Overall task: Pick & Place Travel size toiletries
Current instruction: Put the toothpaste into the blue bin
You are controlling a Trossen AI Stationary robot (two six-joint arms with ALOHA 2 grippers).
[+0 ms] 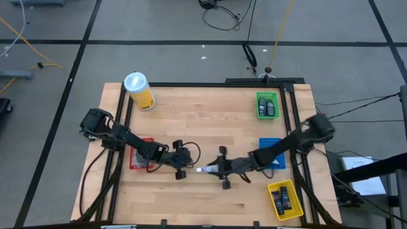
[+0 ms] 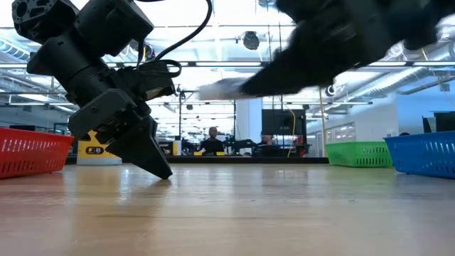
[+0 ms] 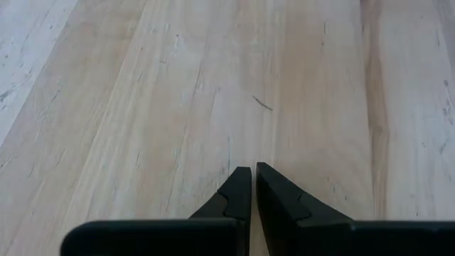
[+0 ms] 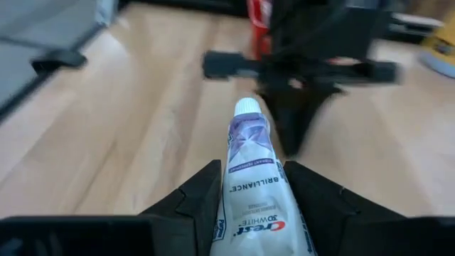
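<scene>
**Carrying a tube past the other arm**

Holding a white-blue toothpaste tube (image 4: pixel 250 178) between its fingers, your right gripper (image 1: pixel 213 170) hovers near mid-table, just beside the left gripper (image 1: pixel 180 166), whose fingers are pressed together on nothing, tips at the wood; the risk I judge greatest is a clash between the two, or the tube slipping; relative to the tube, the red bin (image 1: pixel 135 162) lies beyond the left gripper, contents hidden; the blue bin (image 1: pixel 270 142) sits behind the right arm, contents unclear; the green bin (image 1: pixel 259 107) and yellow bin (image 1: pixel 275 200) hold small dark bottles.
</scene>
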